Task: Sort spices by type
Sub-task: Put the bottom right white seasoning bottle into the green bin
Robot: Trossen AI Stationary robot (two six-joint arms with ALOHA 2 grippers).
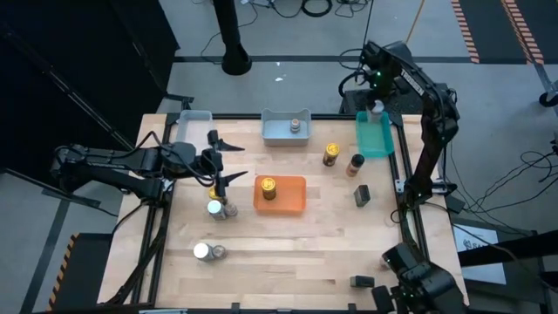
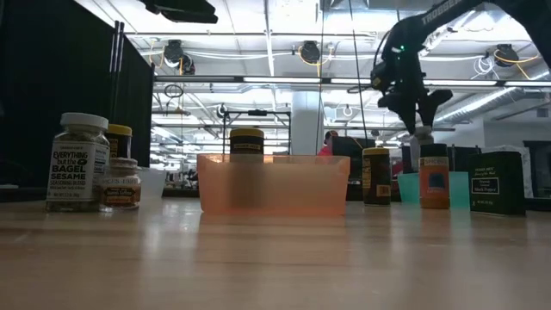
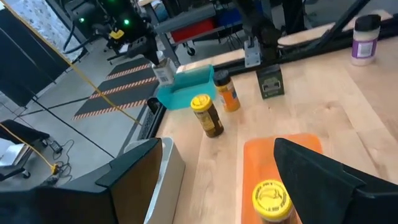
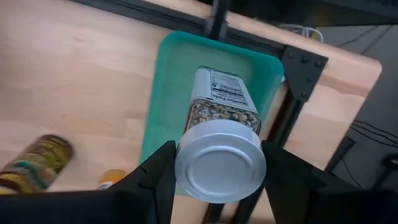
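My right gripper (image 1: 377, 105) hangs over the far end of the teal tray (image 1: 375, 135), shut on a spice jar (image 4: 219, 112) with a silvery-white lid and a seed mix inside. In the low view the jar (image 2: 423, 136) hangs above the teal tray (image 2: 411, 186). My left gripper (image 1: 225, 162) is open above the table, left of the orange tray (image 1: 292, 199), which holds a yellow-lidded jar (image 1: 268, 186). Three jars (image 1: 220, 208) stand just on the near side of the left gripper. Two more jars (image 1: 209, 252) stand toward the near edge. My right gripper pinches the jar between its two fingers (image 4: 155, 180) at the lid end (image 4: 219, 163), coming from above and pointing down. The jar is lifted clear and hangs roughly upright below the fingers, its base toward the teal tray.
A blue-grey tray (image 1: 277, 133) at the far edge holds one jar (image 1: 296, 125). A clear tray (image 1: 193, 122) sits at the far left. A yellow-lidded jar (image 1: 331, 154) and an orange jar (image 1: 355, 164) stand near the teal tray. Dark boxes (image 1: 363, 194) (image 1: 362, 282) lie on the right.
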